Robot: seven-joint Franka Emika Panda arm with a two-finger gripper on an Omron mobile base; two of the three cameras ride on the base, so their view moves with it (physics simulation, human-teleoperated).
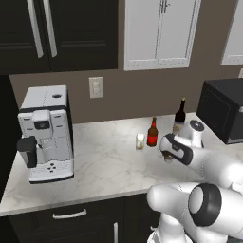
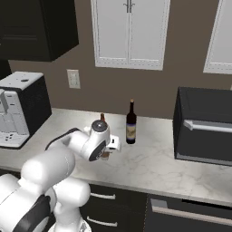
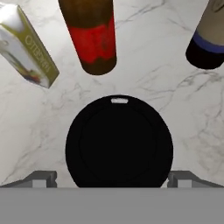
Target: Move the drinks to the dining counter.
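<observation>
Paper cup [image 1: 167,157] largely behind arm

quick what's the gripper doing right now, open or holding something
Gripper: open, holding nothing, fingertips on either side of the dark-lidded paper cup.

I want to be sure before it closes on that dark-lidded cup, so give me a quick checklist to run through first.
1. Gripper open: ok, a fingertip stands on each side of the lid.
2. Gripper above the paper cup: ok, the round dark lid sits midway between the fingertips in the hand view.
3. Cup upright: ok, the lid faces straight up at the camera.
4. Room from the red bottle: ok, marble shows between them.
5. Room from the wine bottle and the small whitish carton: ok, both stand apart from the cup.
6. Fingers low enough to grip the cup wall: cannot tell.
</observation>
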